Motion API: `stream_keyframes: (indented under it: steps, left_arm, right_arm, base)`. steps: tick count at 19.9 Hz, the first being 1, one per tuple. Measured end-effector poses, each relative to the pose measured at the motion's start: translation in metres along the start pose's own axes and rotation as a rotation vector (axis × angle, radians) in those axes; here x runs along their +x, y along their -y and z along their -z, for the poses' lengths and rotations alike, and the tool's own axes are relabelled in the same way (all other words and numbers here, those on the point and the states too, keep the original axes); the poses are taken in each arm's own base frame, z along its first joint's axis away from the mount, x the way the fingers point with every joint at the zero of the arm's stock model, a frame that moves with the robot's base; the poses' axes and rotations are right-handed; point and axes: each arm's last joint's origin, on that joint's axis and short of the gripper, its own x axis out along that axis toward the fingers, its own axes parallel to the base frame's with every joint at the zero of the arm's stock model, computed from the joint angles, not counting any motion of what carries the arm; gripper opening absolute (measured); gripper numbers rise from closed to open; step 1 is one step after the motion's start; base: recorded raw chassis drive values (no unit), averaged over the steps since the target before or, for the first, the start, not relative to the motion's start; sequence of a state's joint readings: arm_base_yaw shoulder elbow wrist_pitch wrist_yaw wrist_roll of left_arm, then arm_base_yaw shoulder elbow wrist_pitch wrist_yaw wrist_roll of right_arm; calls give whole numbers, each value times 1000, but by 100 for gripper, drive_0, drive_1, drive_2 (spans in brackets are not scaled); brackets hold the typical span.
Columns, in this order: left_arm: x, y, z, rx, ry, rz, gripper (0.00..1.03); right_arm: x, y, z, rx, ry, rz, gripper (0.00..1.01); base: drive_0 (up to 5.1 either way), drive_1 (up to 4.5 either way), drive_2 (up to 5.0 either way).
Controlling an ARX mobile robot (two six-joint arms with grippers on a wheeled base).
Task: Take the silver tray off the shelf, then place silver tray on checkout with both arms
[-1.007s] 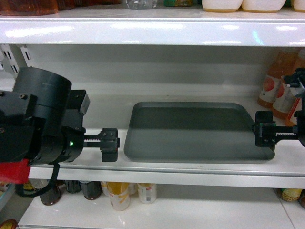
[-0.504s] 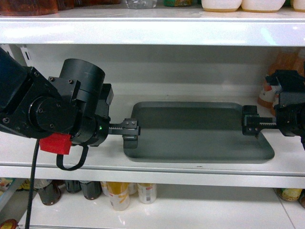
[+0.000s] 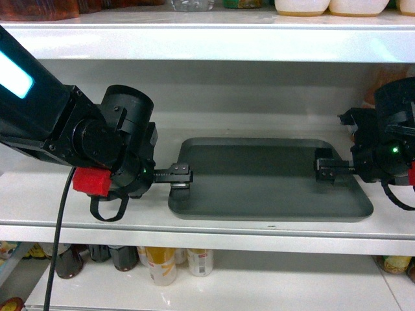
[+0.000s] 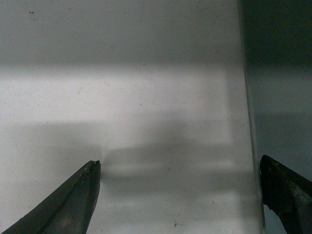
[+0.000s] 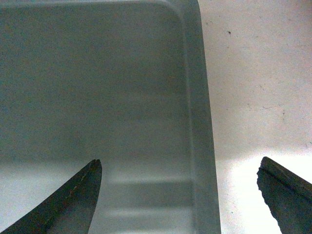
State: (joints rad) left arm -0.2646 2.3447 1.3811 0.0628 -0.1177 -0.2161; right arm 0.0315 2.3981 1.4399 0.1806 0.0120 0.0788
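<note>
I'm straddling the tray (image 3: 269,178) rims on the shelf (image 3: 207,227) with both end effectors, left (image 3: 180,176) and right (image 3: 326,170), released; clenching comes next.

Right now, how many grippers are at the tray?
2. The left gripper is at the tray's left edge; the right gripper is over its right edge. Both are open.
</note>
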Motion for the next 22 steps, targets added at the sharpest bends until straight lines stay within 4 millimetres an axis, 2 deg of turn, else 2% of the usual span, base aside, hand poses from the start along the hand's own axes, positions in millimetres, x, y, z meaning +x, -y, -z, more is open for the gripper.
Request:
stream_keyframes:
  steps: [6, 8, 10, 16, 17, 20, 22]
  left_arm:
    - [4, 7, -10, -36, -75, 25, 98]
    - [5, 8, -11, -36, -104, 40, 98]
    - [6, 8, -11, -31, -126, 33, 86]
    - [7, 17, -2, -13, -182, 48, 37]
    - [6, 17, 0, -16, -188, 57, 28]
    - [3, 20, 7, -32, -180, 71, 5]
    - [1, 18, 9, -64, -177, 86, 3]
  right_arm:
    - [14, 0, -2, 6, -43, 25, 96]
    - [13, 0, -3, -4, -62, 24, 78]
    - [13, -1, -3, -23, -87, 18, 62]
    - [12, 3, -2, -53, -118, 44, 11]
    - [12, 3, -1, -51, -117, 36, 6]
    - [8, 4, 3, -42, -117, 25, 4]
    - [3, 4, 8, -27, -115, 25, 4]
  base:
    - [0, 0, 0]
    - [0, 0, 0]
    - [0, 0, 0]
    - [0, 0, 0]
    - [0, 0, 0]
    - [0, 0, 0]
    - [0, 0, 0]
